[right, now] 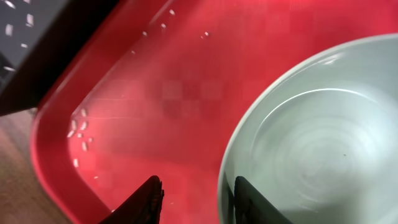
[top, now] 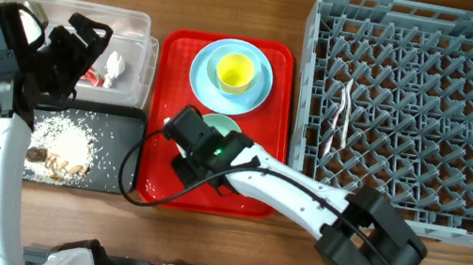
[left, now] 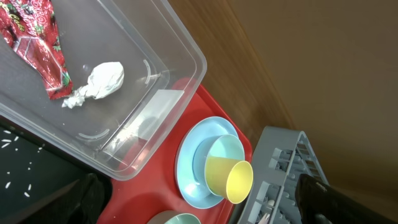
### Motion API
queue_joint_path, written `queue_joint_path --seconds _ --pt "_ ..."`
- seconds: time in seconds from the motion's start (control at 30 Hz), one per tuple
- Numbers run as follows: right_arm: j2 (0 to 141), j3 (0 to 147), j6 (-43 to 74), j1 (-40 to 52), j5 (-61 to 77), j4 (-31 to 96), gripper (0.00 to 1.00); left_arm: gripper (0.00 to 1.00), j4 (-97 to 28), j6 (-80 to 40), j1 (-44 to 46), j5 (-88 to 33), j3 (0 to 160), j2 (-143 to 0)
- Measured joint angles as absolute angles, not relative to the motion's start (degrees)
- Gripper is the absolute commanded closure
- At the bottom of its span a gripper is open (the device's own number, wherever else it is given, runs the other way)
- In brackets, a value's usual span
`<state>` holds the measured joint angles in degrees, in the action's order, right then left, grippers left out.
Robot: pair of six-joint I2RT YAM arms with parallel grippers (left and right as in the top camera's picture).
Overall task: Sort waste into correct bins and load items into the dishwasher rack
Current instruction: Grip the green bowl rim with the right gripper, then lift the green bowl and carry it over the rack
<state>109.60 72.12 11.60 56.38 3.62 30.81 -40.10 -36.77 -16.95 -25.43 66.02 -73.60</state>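
Waste sorted, we judge: wrapper [left: 34,43], tissue [left: 102,81] in clear tub [left: 186,56], rice [top: 60,135] on black tray [top: 115,147]; cutlery [top: 344,116] in rack [top: 427,9]; plate [top: 201,84], cup [top: 235,72], light-blue bowl [left: 230,146] await on red tray [top: 155,167]; right end effector [right: 196,186] closing astride pale-green bowl [right: 311,143] rim; left end effector [top: 90,38] spread, empty

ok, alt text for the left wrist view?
A clear plastic tub holds a crinkled red wrapper and a crumpled white tissue. Beside it, on a red tray, a yellow cup sits in a light-blue bowl on a light-blue plate; a corner of the grey rack shows lower right.
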Motion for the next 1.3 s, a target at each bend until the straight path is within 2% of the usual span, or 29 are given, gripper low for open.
queue_joint_path --seconds 0.03,0.3,0.47,0.63,0.97,1.3 --pt "109.7 72.1 11.6 56.4 3.6 30.8 0.71 0.00 -40.1 -36.8 -17.0 -25.4 66.0 -73.6" --pt "109.7 72.2 10.9 56.3 4.2 31.3 0.95 0.00 -40.1 -36.8 -17.0 -25.4 66.0 -73.6" --pt "105.8 74.0 11.9 55.5 5.9 35.3 0.96 0.00 -40.1 -36.8 -17.0 -25.4 66.0 -73.6" --pt "93.2 74.9 15.2 50.7 8.7 40.1 0.96 0.00 -40.1 -36.8 -17.0 -25.4 66.0 -73.6" --pt "73.1 75.3 22.1 25.4 29.6 44.0 0.95 0.00 -40.1 -36.8 -17.0 -25.4 66.0 -73.6" --pt "71.3 74.5 24.0 7.0 52.7 44.3 0.96 0.00 -40.1 -36.8 -17.0 -25.4 66.0 -73.6"
